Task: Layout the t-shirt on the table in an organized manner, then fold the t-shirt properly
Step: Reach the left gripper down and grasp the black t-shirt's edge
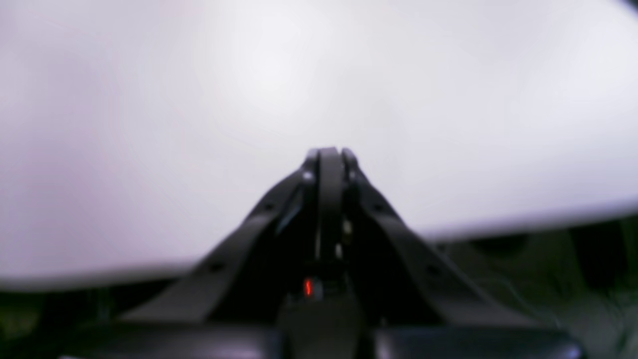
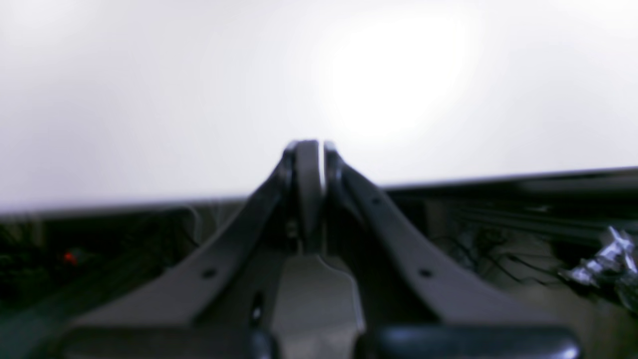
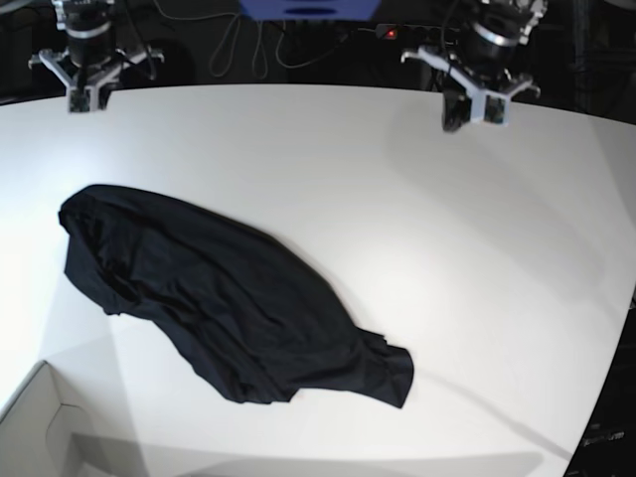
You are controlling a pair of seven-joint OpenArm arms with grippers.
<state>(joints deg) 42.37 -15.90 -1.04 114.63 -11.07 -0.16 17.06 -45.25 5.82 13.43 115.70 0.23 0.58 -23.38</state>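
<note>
Both arms raised, jaws closed.

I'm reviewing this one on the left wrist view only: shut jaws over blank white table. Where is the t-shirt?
Observer: The t-shirt lies crumpled on the table, running from far on the right arm's side toward the near middle in the base view.
Operator: Is either arm touching it?
Observer: No. The left gripper and right gripper both hang at the table's far edge, apart from it.
Operator: Is the right one shut too?
Observer: Yes, and empty.
</note>
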